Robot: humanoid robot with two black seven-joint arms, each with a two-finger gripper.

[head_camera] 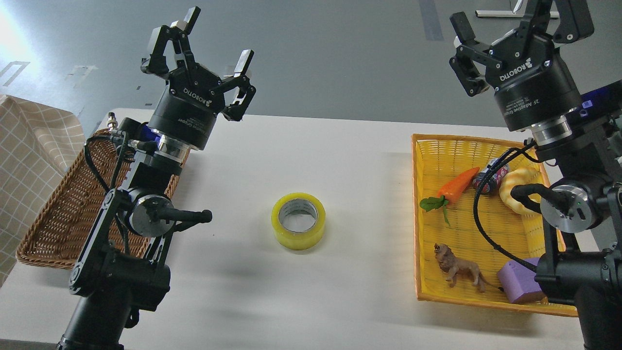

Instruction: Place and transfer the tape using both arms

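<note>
The yellow tape roll [298, 221] lies flat on the white table [340, 160], in the middle, its grey-white core facing up. My left gripper [211, 41] is raised high at the upper left, fingers spread open and empty, well away from the tape. My right gripper [515, 22] is raised high at the upper right above the yellow tray, fingers spread open and empty; one finger is cut off by the top edge of the view.
A brown wicker basket [63, 214] lies at the left behind my left arm. A yellow tray [427, 272] at the right holds a carrot [457, 185], a can [488, 176], a croissant-shaped bread [515, 187], a toy lion [459, 267] and a purple block [517, 284].
</note>
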